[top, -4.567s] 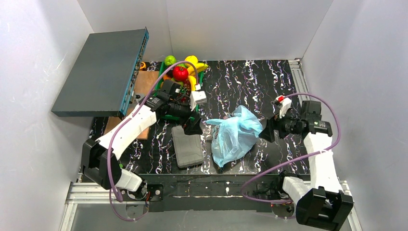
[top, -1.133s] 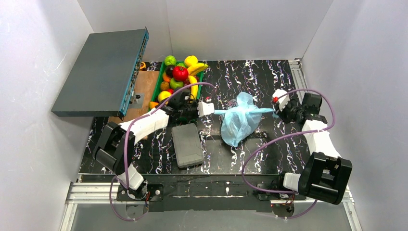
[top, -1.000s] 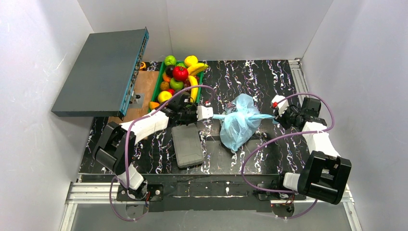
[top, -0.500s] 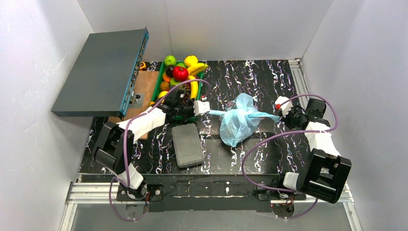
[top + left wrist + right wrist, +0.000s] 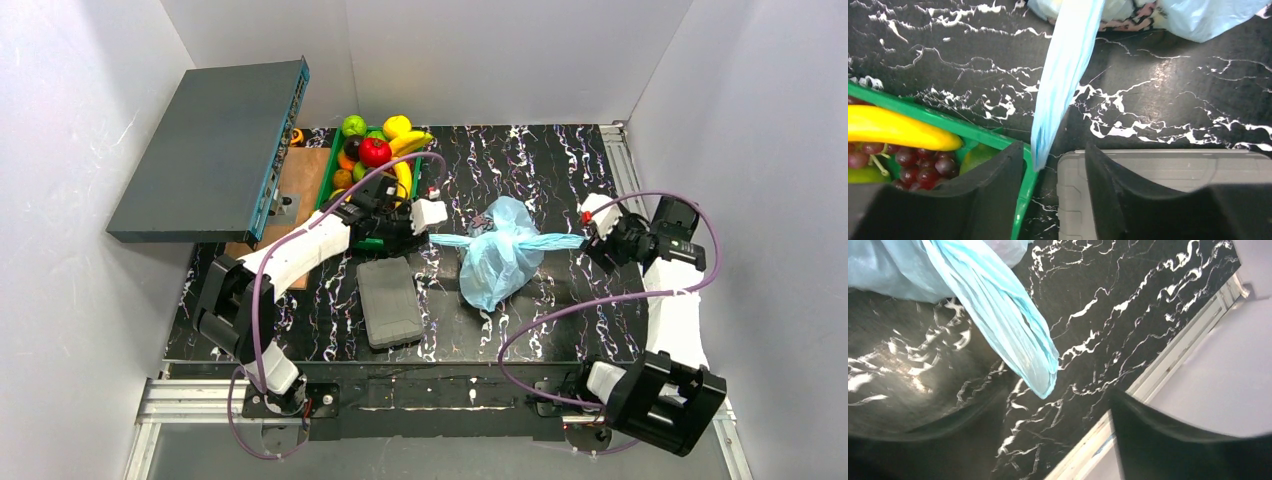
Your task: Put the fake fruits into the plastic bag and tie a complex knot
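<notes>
The light-blue plastic bag (image 5: 495,268) lies mid-table, pinched at its top into a knot (image 5: 497,240). Two thin strap ends stick out sideways, one left (image 5: 450,240) and one right (image 5: 555,241). My left gripper (image 5: 418,238) is open; the left strap (image 5: 1063,75) ends loose between its fingers (image 5: 1054,150), touching neither. My right gripper (image 5: 592,244) is open wide; the right strap (image 5: 1003,325) ends free ahead of it (image 5: 1053,410). The fake fruits (image 5: 375,152) fill the green tray (image 5: 326,185); a banana (image 5: 893,130) and grapes (image 5: 918,162) show in the left wrist view.
A grey ribbed case (image 5: 390,300) lies just near my left gripper and shows under it in the left wrist view (image 5: 1168,185). A large dark panel (image 5: 210,150) leans at the far left over a wooden board (image 5: 305,170). A metal rail (image 5: 620,160) edges the right side.
Both grippers pulled the strap ends apart and tightened the knot. Now both have opened and let go, and the right arm has drawn back to the right.
</notes>
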Robot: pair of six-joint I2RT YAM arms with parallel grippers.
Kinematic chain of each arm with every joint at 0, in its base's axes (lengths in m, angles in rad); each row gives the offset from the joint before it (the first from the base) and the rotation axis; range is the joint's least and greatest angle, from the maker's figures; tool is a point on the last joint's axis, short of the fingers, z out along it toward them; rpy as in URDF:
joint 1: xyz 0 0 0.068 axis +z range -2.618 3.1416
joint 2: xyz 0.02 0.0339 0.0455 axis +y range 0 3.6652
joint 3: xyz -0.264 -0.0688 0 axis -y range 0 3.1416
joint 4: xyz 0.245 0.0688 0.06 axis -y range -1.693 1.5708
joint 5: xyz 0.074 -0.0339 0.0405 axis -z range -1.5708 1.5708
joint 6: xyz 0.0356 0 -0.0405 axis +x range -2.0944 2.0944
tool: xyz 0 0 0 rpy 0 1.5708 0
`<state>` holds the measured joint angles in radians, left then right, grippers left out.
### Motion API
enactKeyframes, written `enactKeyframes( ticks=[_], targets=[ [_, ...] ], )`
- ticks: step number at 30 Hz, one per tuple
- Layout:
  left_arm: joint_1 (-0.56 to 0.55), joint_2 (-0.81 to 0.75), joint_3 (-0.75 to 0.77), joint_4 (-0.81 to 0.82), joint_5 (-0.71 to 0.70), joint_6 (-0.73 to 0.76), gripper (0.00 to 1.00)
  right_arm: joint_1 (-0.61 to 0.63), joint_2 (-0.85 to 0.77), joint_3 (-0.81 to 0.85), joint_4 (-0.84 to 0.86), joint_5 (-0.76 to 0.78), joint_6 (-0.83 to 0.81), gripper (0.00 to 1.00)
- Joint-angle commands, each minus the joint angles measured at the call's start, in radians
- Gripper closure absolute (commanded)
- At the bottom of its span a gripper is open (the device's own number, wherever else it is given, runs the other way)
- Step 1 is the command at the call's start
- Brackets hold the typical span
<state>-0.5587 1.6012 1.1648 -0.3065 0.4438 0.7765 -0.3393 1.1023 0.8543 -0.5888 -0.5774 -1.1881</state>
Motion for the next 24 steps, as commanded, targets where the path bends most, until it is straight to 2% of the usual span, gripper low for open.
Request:
enactKeyframes(
  ticks=[1,2,3,4,12,16,18,19,21,24],
  targets=[
    [-0.030,-0.006,0.105,-0.180,0.041,-0.134,0.37,0.006,-0.038,0.113,-0.242,-0.056,-0.024,0.04],
    [-0.031,-0.009,0.125,-0.203,0.053,-0.162,0.19,0.010,-0.045,0.134,-0.272,-0.074,-0.018,0.02],
    [-0.032,-0.013,0.147,-0.229,0.067,-0.185,0.05,0.012,-0.054,0.155,-0.296,-0.093,0.003,0.02],
    [-0.032,-0.016,0.174,-0.260,0.076,-0.201,0.02,0.015,-0.059,0.182,-0.320,-0.110,0.028,0.02],
    [-0.022,0.007,0.503,-0.593,0.059,-0.389,0.02,0.022,-0.054,0.453,-0.379,-0.232,0.432,0.02],
    [0.088,0.036,0.685,-0.745,0.214,-0.548,0.02,0.022,-0.007,0.612,-0.410,-0.231,0.678,0.02],
    [0.162,0.015,0.684,-0.721,0.262,-0.666,0.02,0.022,0.018,0.662,-0.442,-0.207,0.785,0.02],
    [0.189,-0.018,0.664,-0.706,0.243,-0.688,0.02,0.022,0.032,0.678,-0.461,-0.189,0.831,0.02],
    [0.221,-0.067,0.626,-0.690,0.152,-0.714,0.02,0.021,0.053,0.695,-0.498,-0.159,0.883,0.02],
    [0.236,-0.109,0.586,-0.711,-0.003,-0.732,0.02,0.020,0.042,0.634,-0.508,-0.128,0.923,0.01]
  ],
)
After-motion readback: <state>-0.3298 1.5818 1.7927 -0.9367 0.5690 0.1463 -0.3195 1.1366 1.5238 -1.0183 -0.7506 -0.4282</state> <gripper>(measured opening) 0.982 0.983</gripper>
